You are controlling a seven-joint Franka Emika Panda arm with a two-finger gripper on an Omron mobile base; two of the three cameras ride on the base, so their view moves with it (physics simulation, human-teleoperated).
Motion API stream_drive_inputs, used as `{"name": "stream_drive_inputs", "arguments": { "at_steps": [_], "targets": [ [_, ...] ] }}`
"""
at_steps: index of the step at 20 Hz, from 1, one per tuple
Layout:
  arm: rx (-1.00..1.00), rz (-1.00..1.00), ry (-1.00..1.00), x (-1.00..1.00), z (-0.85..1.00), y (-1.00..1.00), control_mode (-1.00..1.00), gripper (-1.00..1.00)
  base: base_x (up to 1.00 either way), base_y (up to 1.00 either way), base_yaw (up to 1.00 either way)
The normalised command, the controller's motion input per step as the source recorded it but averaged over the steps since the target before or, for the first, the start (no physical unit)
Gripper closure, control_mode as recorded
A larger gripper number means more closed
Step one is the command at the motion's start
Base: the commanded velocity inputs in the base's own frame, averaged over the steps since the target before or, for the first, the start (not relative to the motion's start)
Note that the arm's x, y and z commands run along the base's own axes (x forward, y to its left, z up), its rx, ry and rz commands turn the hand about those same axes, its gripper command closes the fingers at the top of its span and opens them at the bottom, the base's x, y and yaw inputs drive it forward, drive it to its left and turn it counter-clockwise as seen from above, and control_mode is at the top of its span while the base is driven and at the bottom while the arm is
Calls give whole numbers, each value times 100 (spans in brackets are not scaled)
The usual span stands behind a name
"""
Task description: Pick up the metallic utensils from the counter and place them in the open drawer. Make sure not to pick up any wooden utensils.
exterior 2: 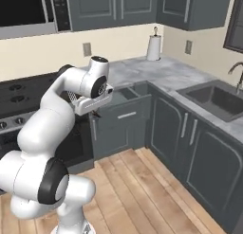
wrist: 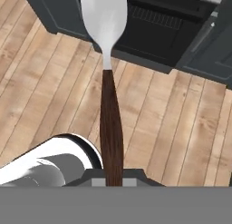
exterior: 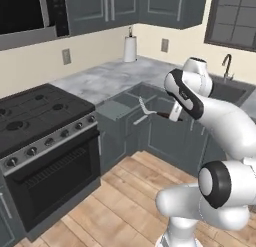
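A slim utensil with a dark brown wood-grain handle (wrist: 111, 128) ends in plain silver metal. Beneath it, the plank floor (wrist: 45, 96) is light tan with darker seams; beyond the floor, the stove (wrist: 158, 23) is black.

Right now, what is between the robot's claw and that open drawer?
Just the metallic utensil it is clamped on: its brown handle sits in the gripper, and its silver end points toward the stove. The left base view shows it.

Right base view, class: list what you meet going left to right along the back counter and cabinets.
Stove → gripper → open drawer → paper towel roll → sink → faucet.
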Motion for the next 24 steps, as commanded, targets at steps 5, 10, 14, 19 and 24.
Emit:
{"name": "stream_drive_inputs", "arguments": {
  "at_steps": [5, 10, 14, 19, 24],
  "targets": [
    [0, 0, 0, 0, 0, 0, 100, 100, 76, -40, 28],
    [0, 0, 0, 0, 0, 0, 100, 100, 77, -31, 32],
    [0, 0, 0, 0, 0, 0, 100, 100, 74, -33, 32],
    [0, 0, 0, 0, 0, 0, 100, 100, 71, -34, 33],
    [0, 0, 0, 0, 0, 0, 100, 100, 63, -36, 33]
  ]
}}
